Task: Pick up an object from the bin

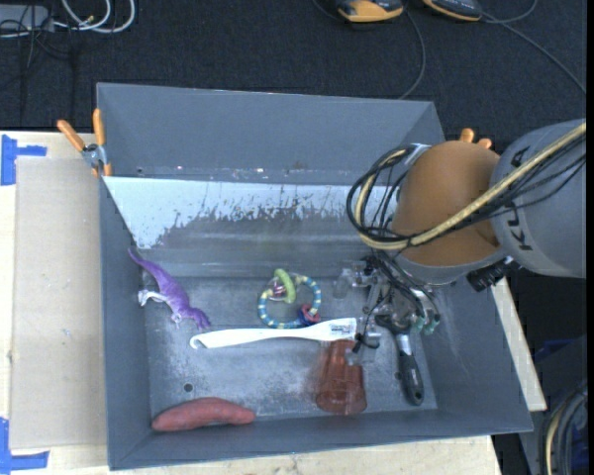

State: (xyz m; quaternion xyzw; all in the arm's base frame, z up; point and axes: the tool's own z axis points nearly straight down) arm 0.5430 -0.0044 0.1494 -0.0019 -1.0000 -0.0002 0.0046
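Light even, from above. The bin (257,137) back wall carries a pale bright band; its bottom is duller grey. Shadows soft, faint. Dark floor (228,38) beyond is dim.

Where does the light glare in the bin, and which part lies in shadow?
Camera view: the bin's back wall carries a pale bright band with speckled reflections; the floor below it is dimmer; the right part, round the gripper and the black tool, looks darker under the arm.
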